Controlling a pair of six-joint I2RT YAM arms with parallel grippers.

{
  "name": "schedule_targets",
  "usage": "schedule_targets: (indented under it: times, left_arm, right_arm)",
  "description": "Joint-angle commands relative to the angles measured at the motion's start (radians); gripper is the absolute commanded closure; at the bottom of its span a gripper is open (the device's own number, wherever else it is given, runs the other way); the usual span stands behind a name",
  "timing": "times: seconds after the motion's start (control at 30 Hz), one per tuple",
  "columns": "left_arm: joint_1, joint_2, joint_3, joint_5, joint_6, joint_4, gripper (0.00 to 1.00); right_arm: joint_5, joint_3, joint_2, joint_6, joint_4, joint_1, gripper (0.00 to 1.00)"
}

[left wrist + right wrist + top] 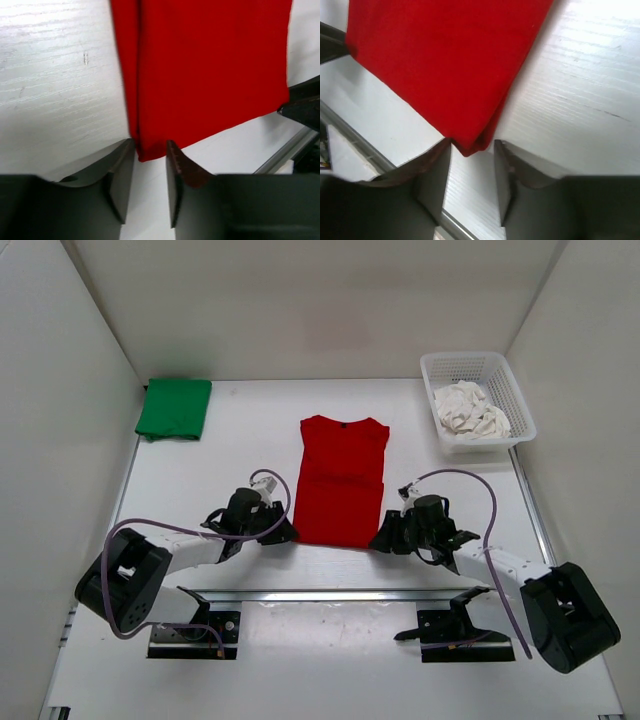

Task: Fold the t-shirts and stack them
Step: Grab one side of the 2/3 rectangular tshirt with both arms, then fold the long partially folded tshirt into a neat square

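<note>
While the green shirt [174,408] lies folded at the far left of the table [250,435], well apart from both arms, the left gripper [281,532] sits low at the near left corner of the red shirt [342,480]. From the left wrist you can see its fingers [120,175] standing a little way apart. The tip of the red corner lies in the gap between them, and they are not squeezing it or holding anything. The red shirt lies flat in the middle of the table. Its sides are folded in, so it makes a long shape with the neck at the far end. The right gripper [386,538] sits low at the near right corner of the red shirt. Its fingers are apart too, with that corner poking in between the tips, loose and not pinched. At the far right stands a white basket [478,364], and the white shirt [470,412] lies in it in a crumpled heap.
</note>
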Motion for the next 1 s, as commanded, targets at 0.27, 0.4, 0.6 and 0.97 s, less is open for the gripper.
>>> schedule_targets:
  times: [0.27,0.4,0.6,0.97]
  left_arm:
    - [-0.032,0.018,-0.011,-0.016,0.004,-0.073,0.84]
    - [-0.047,-0.045,-0.02,-0.016,0.004,-0.109,1.0]
    - [-0.098,-0.244,-0.074,-0.001,-0.002,-0.327,1.0]
    - [-0.048,-0.442,0.3,-0.086,0.042,-0.574,1.0]
  right_arm:
    - [-0.023,-0.043,0.076,0.036,0.136,0.007,0.97]
    - [0.009,-0.049,-0.006,0.025,0.061,0.018,1.0]
    - [0.032,-0.105,-0.227,0.111,-0.146,0.137,1.0]
    - [-0.093,0.27,-0.203,-0.019,-0.303,-0.012,1.0]
